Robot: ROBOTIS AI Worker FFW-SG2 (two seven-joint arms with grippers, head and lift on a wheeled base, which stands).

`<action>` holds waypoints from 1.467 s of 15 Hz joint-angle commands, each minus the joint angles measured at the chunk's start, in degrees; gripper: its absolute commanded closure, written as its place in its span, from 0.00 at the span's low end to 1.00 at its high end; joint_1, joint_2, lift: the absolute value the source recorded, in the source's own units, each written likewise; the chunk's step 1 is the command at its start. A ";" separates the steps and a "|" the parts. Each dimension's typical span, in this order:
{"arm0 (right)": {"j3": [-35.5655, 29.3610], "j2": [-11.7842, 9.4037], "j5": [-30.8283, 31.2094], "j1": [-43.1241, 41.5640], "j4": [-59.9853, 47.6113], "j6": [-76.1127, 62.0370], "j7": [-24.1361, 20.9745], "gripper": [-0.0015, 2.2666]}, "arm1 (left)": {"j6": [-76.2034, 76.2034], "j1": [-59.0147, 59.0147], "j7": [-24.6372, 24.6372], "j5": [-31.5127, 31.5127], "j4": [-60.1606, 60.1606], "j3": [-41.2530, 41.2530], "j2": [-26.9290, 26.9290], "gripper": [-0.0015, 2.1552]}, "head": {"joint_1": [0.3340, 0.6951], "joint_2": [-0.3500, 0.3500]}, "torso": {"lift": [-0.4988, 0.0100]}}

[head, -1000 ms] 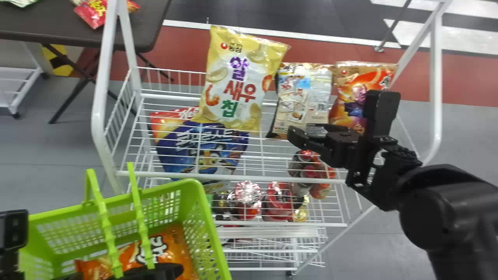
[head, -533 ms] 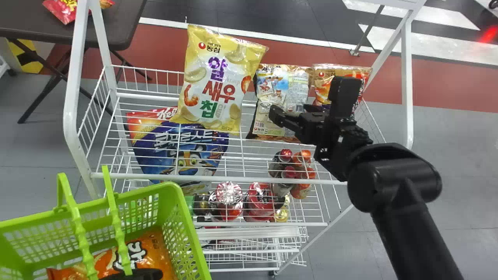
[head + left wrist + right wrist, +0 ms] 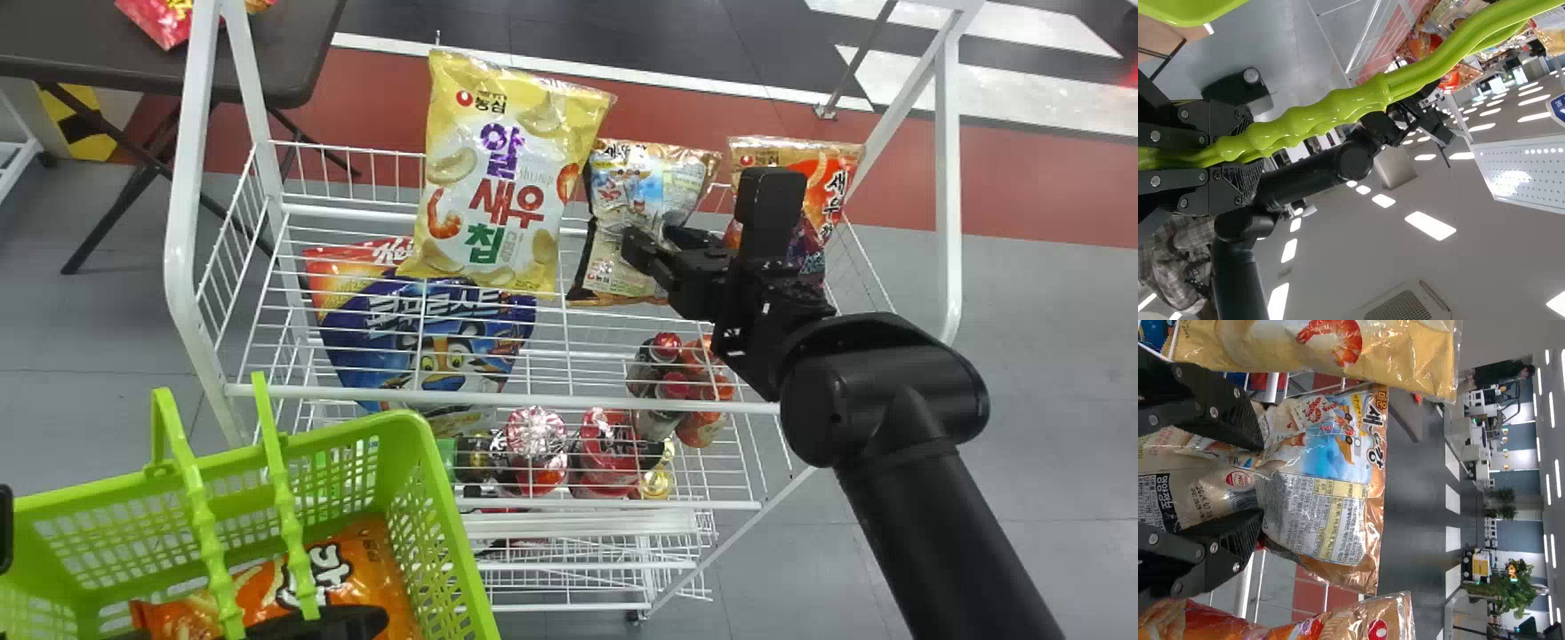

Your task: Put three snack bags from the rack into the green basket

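My right gripper is at the lower half of the middle snack bag on the rack. In the right wrist view the right gripper is shut on this bag, whose film creases between the fingers. The yellow shrimp chip bag stands on one side, an orange snack bag on the other, partly behind the arm. At lower left is the green basket, with an orange bag inside. My left gripper and, in its wrist view, the left gripper holds the basket's handles.
A blue cereal bag lies below the yellow bag, seen through the rack's wires. Bottles and red-topped items sit lower down. A dark table stands beyond the rack's left post.
The middle bag, flat half a second ago, is now squeezed narrow at the right gripper, which has closed on it. Over the second, the right gripper moved left and the head view shifted.
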 commanded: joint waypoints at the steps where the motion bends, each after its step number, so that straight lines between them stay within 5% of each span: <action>1: -1.17 -0.03 -0.11 1.12 -2.24 1.37 -0.11 0.99 | 0.01 0.00 -0.66 0.00 0.00 0.11 -0.15 1.00 | 1.00 0.20 | 0.98; 9: -4.95 -0.38 -2.93 1.47 -6.28 5.41 0.86 0.99 | -0.16 0.00 -0.66 0.00 0.09 0.38 -0.15 1.00 | 1.00 0.18 | 0.98; 22: -11.72 -0.46 -16.46 8.32 -18.59 17.02 6.75 0.99 | -0.16 0.09 -0.66 0.09 0.09 0.73 -0.15 1.00 | 1.00 0.20 | 0.98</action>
